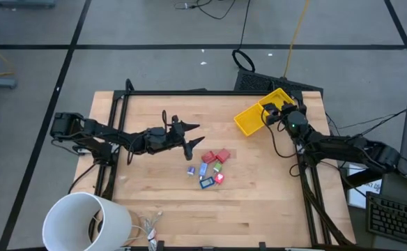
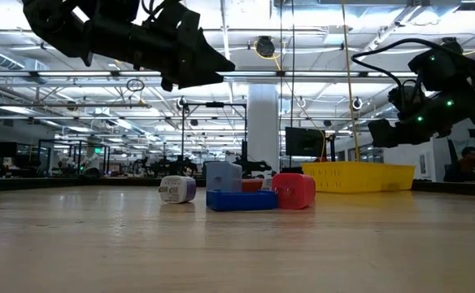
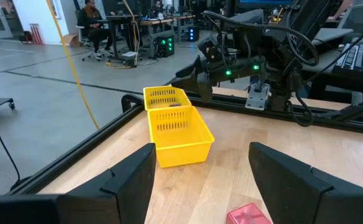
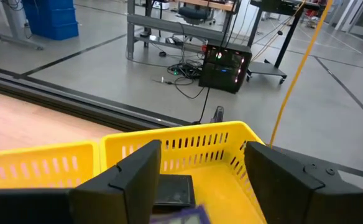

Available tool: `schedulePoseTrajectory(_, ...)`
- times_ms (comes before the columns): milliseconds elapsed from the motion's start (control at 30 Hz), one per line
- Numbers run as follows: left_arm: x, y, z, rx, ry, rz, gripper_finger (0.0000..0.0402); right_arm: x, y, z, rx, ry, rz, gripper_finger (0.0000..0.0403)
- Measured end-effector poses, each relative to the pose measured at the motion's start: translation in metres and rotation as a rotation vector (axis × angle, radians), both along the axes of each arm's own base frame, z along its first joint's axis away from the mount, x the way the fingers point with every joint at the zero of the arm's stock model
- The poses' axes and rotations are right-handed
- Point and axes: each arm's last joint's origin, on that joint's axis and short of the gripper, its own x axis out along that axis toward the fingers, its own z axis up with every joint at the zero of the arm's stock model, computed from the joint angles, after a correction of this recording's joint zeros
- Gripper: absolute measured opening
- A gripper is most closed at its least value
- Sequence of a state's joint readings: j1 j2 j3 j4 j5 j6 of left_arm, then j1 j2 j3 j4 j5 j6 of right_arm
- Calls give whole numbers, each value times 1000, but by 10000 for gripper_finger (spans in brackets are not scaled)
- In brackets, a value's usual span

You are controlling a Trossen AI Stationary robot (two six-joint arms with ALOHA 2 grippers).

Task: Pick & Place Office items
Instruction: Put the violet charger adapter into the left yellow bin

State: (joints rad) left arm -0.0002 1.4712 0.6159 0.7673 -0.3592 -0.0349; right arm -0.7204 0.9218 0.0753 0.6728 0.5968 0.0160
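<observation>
Office items (image 1: 210, 167) lie in a small heap near the table's middle: red blocks (image 1: 221, 155), a blue rectangle (image 1: 208, 183), a green bit (image 1: 217, 167) and a bright pink-red bit (image 1: 219, 178), all close together.

At the far left, near the table's front corner, stands a white cylinder (image 1: 85, 222), well apart from the heap.

Next comes the left gripper (image 1: 191, 137), hanging above the table just left of the heap, its fingers spread with nothing between them. Its wrist view shows one red block (image 3: 248, 214) just ahead of the fingers.

Past the heap, at the far right corner, sits the yellow bin (image 1: 259, 111), split into two compartments. The right gripper (image 1: 272, 114) hovers over it with its fingers apart and nothing clamped. In the right wrist view a dark flat piece (image 4: 174, 190) lies on the bin floor, and a bluish piece (image 4: 180, 217) shows below the gripper; whether that one has landed I cannot tell.

My reading is that the right arm is at the drop-off step, while the left arm is lining up on the heap. The left arm's next move calls for coming down over one block, singling it out from its neighbours and closing squarely on it.

A pale piece (image 2: 177, 189) in the low view carries small print, too fine to read. No other writing shows.
</observation>
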Motion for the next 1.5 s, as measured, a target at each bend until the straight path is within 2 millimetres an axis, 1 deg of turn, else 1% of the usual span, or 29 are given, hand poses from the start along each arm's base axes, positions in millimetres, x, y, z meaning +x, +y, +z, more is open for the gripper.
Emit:
schedulePoseTrajectory(133, 0, 0, 0, -1, -1, 0, 261, 1, 0, 1, -6, -24, 16, 231)
schedulePoseTrajectory(233, 0, 0, 0, -4, -2, 0, 268, 3, 0, 3, -4, -52, 89, 230)
schedulePoseTrajectory(333, 0, 0, 0, -5, -2, 0, 273, 6, 1, 6, -1, -120, 173, 227)
schedulePoseTrajectory(600, 0, 0, 0, -6, -3, 0, 275, 17, 7, 18, -8, -288, 575, 228)
schedulePoseTrajectory(833, 0, 0, 0, -19, -7, 1, 280, 22, 16, 25, 35, -403, 920, 224)
schedulePoseTrajectory(900, 0, 0, 0, -46, -17, 3, 283, 22, 18, 28, 42, -427, 992, 224)
schedulePoseTrajectory(1000, 0, -4, -3, -181, -22, -2, 284, 23, 19, 30, 50, -456, 1026, 224)
schedulePoseTrajectory(1067, 4, -12, -5, -202, 72, -53, 282, 23, 19, 30, 53, -460, 1023, 224)
schedulePoseTrajectory(1133, 9, -24, -2, -181, 237, -85, 277, 23, 19, 30, 46, -453, 1023, 223)
schedulePoseTrajectory(1200, 15, -37, 2, -176, 394, -60, 271, 23, 19, 30, 45, -451, 1023, 221)
schedulePoseTrajectory(1300, 18, -55, 8, -232, 560, 6, 264, 23, 19, 30, 42, -452, 1023, 220)
schedulePoseTrajectory(1367, 23, -68, 15, -296, 589, 26, 260, 23, 19, 30, 42, -452, 1023, 221)
schedulePoseTrajectory(1400, 24, -73, 16, -329, 609, 41, 258, 23, 19, 30, 42, -453, 1022, 221)
schedulePoseTrajectory(1433, 24, -79, 15, -364, 632, 60, 256, 23, 19, 30, 38, -456, 1023, 221)
schedulePoseTrajectory(1500, 25, -87, 7, -425, 681, 111, 251, 23, 19, 30, 44, -455, 1022, 220)
